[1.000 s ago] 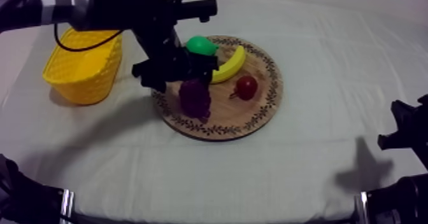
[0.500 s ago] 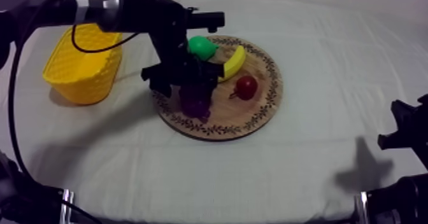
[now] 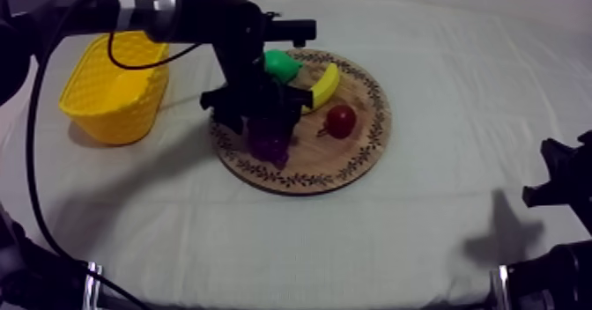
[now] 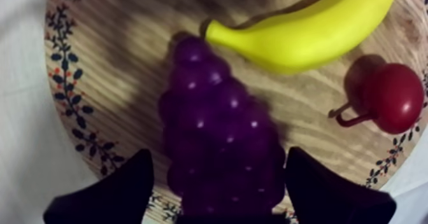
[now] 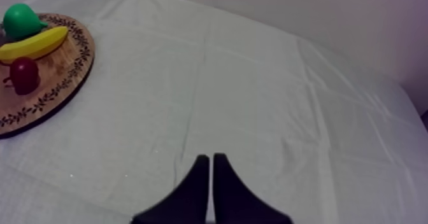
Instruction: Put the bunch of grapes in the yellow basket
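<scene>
Grapes, the dark purple toy bunch (image 4: pixel 220 144) on the round wooden board with a patterned rim (image 4: pixel 108 61), look likely to slip if my left gripper (image 4: pixel 218 169) closes where it stands. Its black fingers (image 4: pixel 121 191) flank only the broad end of the bunch, so the pinch would sit far from the middle, and the narrow end could swing down or the lumpy surface could pop out from between them. A second risk, as I judge it, is the neighbours: the tip of the yellow toy banana (image 4: pixel 312 32) lies just beside the narrow end of the bunch, and the small red fruit (image 4: pixel 392 96) sits near, so a dragging or tilted lift could nudge either across the board. The carry to the yellow basket (image 3: pixel 114 111), which stands near the board on the grey-white cloth (image 3: pixel 423 225), needs enough height to pass its wall, and a low path could knock it. The left gripper is spread wide and has hold of nothing: one finger stands just beside each flank of the bunch, the one on the red fruit's side about touching it, and the grapes rest flat on the wood between them. From above, this gripper hangs over the bunch, beside the green pear (image 3: pixel 280 64). My right gripper (image 5: pixel 211 175) rests well apart over bare cloth, fingers pressed together on nothing.
</scene>
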Robot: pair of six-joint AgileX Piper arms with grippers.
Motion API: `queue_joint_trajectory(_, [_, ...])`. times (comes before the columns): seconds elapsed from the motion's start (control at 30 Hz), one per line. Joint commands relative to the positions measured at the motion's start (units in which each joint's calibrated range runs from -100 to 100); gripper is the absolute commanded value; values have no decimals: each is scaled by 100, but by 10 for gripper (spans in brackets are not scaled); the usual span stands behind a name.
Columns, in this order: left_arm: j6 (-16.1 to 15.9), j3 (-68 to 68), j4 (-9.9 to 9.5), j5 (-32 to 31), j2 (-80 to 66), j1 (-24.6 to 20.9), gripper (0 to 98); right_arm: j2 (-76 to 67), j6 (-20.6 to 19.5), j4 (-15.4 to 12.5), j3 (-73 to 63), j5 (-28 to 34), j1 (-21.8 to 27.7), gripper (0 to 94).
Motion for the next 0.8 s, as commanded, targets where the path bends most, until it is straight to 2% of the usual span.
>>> queue_joint_trajectory(0.0, [-3,-29,10,36,22,-3,716,2,0,1,-1,1,1,3])
queue_joint_trajectory(0.13, [-5,-73,31,95,73,-6,669,2,0,1,-1,1,1,3])
queue_joint_trajectory(0.3, [-61,-80,99,127,130,-24,544,2,0,1,-1,1,1,3])
queue_joint_trajectory(0.43, [-100,-84,138,154,167,-20,484,2,0,1,-1,1,1,3])
queue_joint_trajectory(0.77, [-115,40,163,62,75,46,431,2,0,1,-1,1,1,3])
